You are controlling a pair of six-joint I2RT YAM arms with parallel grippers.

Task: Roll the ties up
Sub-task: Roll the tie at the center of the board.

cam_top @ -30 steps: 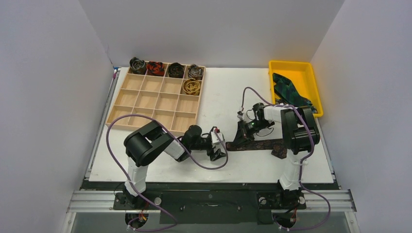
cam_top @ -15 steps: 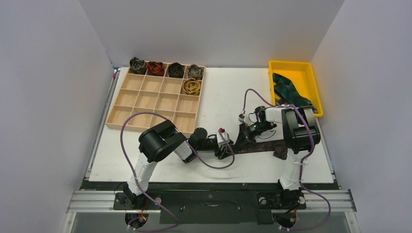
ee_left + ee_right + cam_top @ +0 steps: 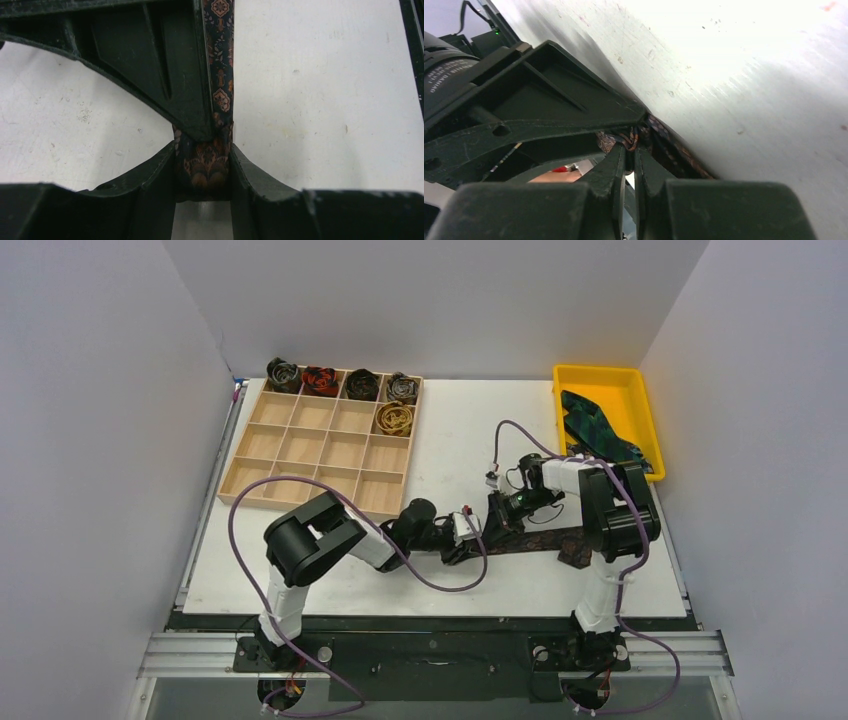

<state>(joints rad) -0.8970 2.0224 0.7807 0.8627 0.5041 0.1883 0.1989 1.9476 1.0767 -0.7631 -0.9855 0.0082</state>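
Left wrist view: left jaws and right jaws both pinch the brown tie

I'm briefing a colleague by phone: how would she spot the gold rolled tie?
Find the wooden compartment tray at the far left of the table. Four rolled ties fill its back row; the gold rolled tie sits alone in the second row, rightmost compartment. Only it is gold and outside that row.
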